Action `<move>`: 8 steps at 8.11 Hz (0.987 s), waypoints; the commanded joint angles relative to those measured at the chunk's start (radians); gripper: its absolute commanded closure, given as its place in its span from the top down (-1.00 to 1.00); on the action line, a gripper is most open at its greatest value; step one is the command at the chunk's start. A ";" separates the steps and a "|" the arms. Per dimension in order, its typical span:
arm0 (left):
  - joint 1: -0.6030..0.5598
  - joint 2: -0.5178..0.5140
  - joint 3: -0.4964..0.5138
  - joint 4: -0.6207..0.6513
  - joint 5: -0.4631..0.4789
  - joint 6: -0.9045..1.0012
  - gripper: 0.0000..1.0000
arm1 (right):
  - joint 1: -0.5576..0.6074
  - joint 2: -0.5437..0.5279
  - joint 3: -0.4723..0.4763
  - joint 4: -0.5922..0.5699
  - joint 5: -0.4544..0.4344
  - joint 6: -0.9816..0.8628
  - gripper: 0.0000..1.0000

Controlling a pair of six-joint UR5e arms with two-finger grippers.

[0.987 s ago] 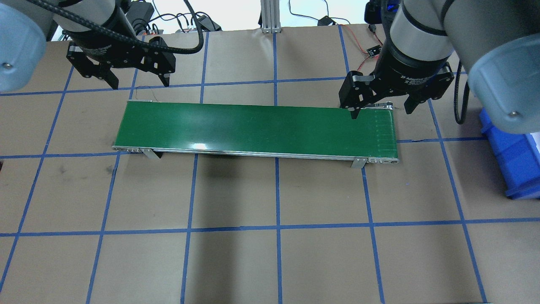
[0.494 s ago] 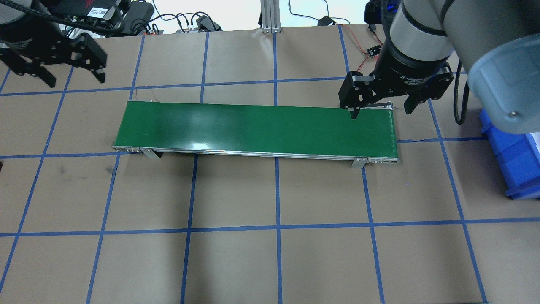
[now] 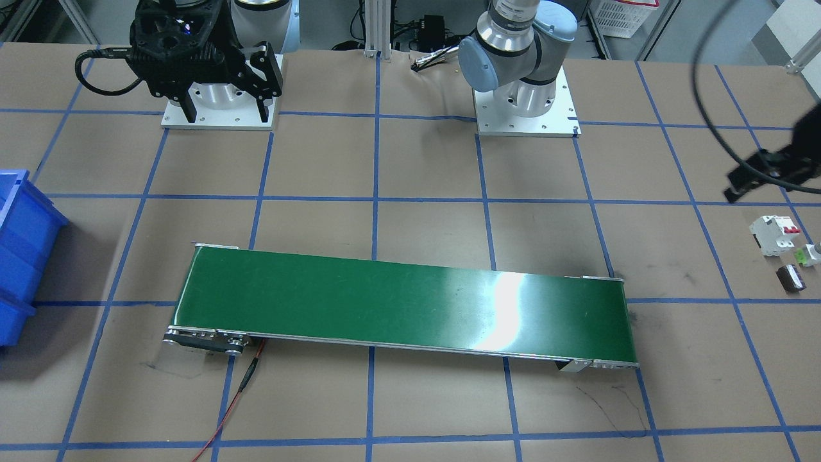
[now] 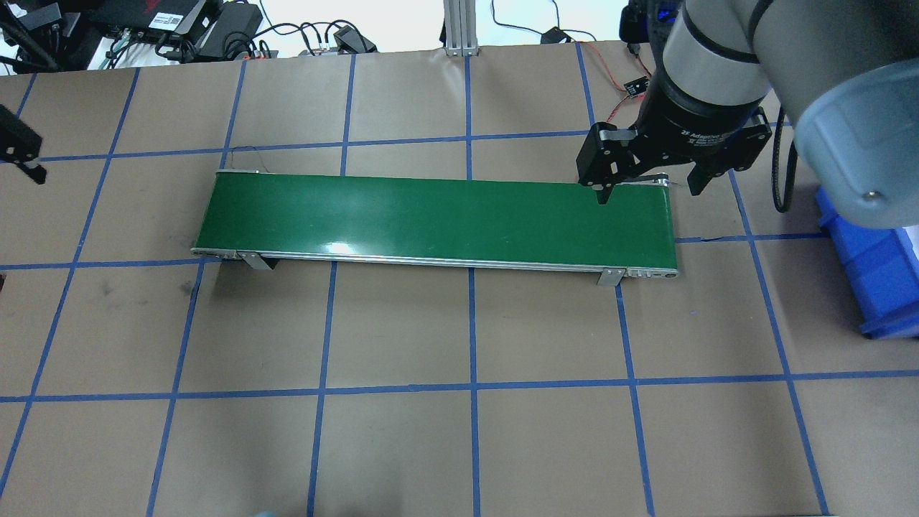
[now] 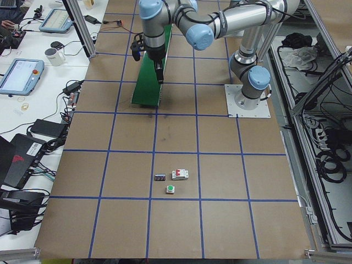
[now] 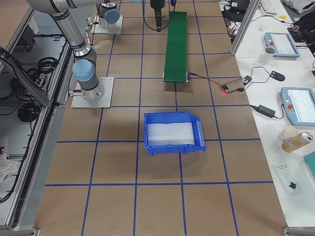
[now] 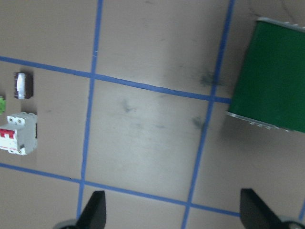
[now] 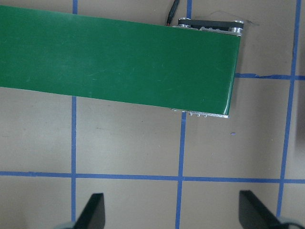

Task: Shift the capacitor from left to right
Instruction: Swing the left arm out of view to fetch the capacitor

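The capacitor (image 3: 791, 278) is a small dark boxy part lying on the brown table, well past the conveyor's end on my left side. It also shows in the left wrist view (image 7: 23, 85) and the exterior left view (image 5: 160, 177). My left gripper (image 7: 174, 214) is open and empty, above the table between the conveyor end and the capacitor. It shows blurred in the front view (image 3: 747, 179). My right gripper (image 4: 650, 188) is open and empty above the other end of the green conveyor belt (image 4: 438, 219). The right wrist view (image 8: 172, 212) shows it too.
A white circuit breaker with red switch (image 3: 776, 234) and a tiny green-and-white part (image 3: 809, 255) lie beside the capacitor. A blue bin (image 4: 869, 266) stands on the table on my right side. Cables and power supplies lie along the far table edge.
My left gripper has moved left, from above the conveyor's left end almost out of the overhead view. The right gripper has not moved.
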 commanded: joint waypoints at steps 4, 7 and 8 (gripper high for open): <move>0.299 -0.283 0.002 0.363 0.007 0.397 1.00 | 0.000 0.000 0.000 0.000 -0.001 0.001 1.00; 0.363 -0.400 0.002 0.427 0.003 0.474 1.00 | 0.000 -0.002 0.000 0.000 0.002 0.003 1.00; 0.372 -0.427 0.002 0.443 0.002 0.477 1.00 | 0.000 -0.002 0.000 0.000 0.002 0.001 1.00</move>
